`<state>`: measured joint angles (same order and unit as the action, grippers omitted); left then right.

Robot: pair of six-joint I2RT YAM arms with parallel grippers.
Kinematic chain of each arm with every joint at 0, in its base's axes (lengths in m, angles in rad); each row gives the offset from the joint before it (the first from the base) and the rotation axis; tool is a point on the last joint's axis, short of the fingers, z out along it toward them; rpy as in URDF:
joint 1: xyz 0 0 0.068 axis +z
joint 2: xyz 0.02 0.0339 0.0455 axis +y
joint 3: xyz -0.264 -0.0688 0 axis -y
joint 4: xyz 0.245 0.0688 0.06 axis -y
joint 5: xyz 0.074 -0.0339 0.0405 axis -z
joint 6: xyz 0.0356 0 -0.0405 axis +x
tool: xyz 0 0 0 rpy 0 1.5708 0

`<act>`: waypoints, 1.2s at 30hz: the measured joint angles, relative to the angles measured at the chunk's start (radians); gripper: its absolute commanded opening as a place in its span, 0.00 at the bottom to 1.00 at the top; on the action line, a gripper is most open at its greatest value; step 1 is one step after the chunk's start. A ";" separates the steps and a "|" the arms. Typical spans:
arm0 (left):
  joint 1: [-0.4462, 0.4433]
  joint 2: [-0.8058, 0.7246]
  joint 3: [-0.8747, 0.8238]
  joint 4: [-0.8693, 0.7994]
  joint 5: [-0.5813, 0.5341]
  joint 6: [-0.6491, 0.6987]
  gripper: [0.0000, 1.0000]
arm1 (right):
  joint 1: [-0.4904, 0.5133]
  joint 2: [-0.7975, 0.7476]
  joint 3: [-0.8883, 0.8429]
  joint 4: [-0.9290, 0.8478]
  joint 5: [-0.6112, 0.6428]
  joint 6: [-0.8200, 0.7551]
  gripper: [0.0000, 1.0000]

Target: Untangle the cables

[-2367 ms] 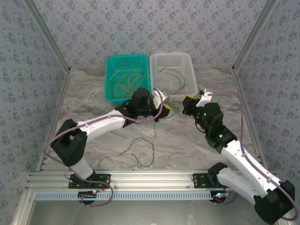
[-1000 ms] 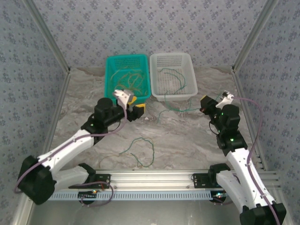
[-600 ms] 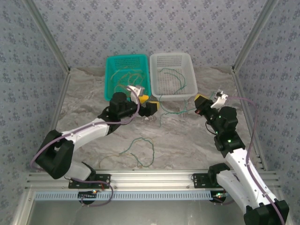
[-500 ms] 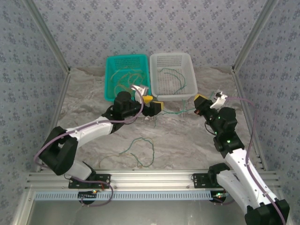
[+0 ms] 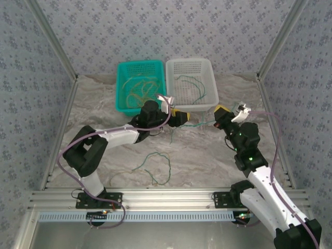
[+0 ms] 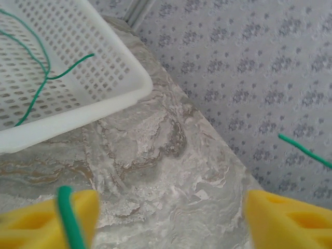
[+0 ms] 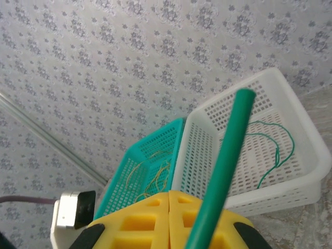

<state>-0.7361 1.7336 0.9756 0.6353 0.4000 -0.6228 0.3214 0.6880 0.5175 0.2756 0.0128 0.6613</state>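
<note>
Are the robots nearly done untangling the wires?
Partway. Done: a green wire lies in the white basket. In hand: the right tool pinches a second wire, the left tool open beside it. Left: a third wire on the table, yellowish wires bunched in the teal basket.

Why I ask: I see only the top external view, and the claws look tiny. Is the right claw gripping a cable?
Observer: Yes. On the right wrist view the right claw is shut on a green cable that sticks up out of it.
Operator: And the left claw?
Observer: On the left wrist view the left claw is open wide.
Operator: Anything between them?
Observer: A green strand lies against one finger, not pinched.
</note>
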 measured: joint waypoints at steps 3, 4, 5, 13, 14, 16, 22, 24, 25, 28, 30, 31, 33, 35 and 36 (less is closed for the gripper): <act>-0.006 0.000 0.000 0.031 0.004 -0.012 0.00 | 0.000 -0.014 -0.001 -0.002 0.037 0.000 0.00; -0.006 -0.002 0.000 0.032 0.003 -0.015 0.00 | 0.000 -0.019 -0.001 -0.008 0.050 -0.001 0.00; -0.006 -0.006 0.000 0.030 0.002 -0.013 0.00 | 0.000 -0.021 -0.001 -0.017 0.061 -0.002 0.00; 0.037 -0.196 -0.056 -0.029 -0.014 -0.034 0.00 | 0.001 -0.051 -0.001 -0.169 0.135 -0.018 0.00; 0.043 -0.224 -0.068 -0.029 -0.003 -0.038 0.00 | 0.001 -0.054 -0.001 -0.178 0.128 -0.011 0.00; 0.050 -0.271 -0.097 -0.036 0.016 -0.043 0.00 | 0.000 -0.066 -0.001 -0.189 0.102 0.010 0.00; 0.065 -0.354 -0.188 -0.084 0.040 -0.041 0.00 | -0.021 -0.075 -0.001 -0.218 0.005 0.050 0.00; 0.081 -0.388 -0.211 -0.095 0.046 -0.041 0.00 | -0.027 -0.075 -0.001 -0.230 -0.032 0.058 0.00; 0.089 -0.404 -0.219 -0.099 0.050 -0.041 0.00 | -0.031 -0.075 -0.001 -0.233 -0.047 0.061 0.00; 0.111 -0.457 -0.246 -0.121 0.054 -0.030 0.00 | -0.045 -0.075 -0.001 -0.235 -0.087 0.069 0.00; 0.145 -0.490 -0.258 -0.156 0.047 -0.010 0.00 | -0.073 -0.080 -0.001 -0.235 -0.093 0.068 0.00; 0.164 -0.502 -0.261 -0.172 0.040 -0.003 0.00 | -0.089 -0.084 -0.001 -0.233 -0.098 0.068 0.00; 0.187 -0.513 -0.262 -0.196 0.039 0.016 0.00 | -0.104 -0.086 -0.007 -0.208 -0.140 0.066 0.00; 0.189 -0.514 -0.260 -0.220 0.038 0.040 0.00 | -0.108 -0.081 -0.014 -0.186 -0.172 0.063 0.00; 0.188 -0.513 -0.256 -0.237 0.034 0.053 0.00 | -0.111 -0.074 -0.016 -0.174 -0.188 0.060 0.00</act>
<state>-0.5480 1.2201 0.7193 0.3981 0.4339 -0.5701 0.2108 0.6136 0.5014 0.1020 -0.1753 0.7216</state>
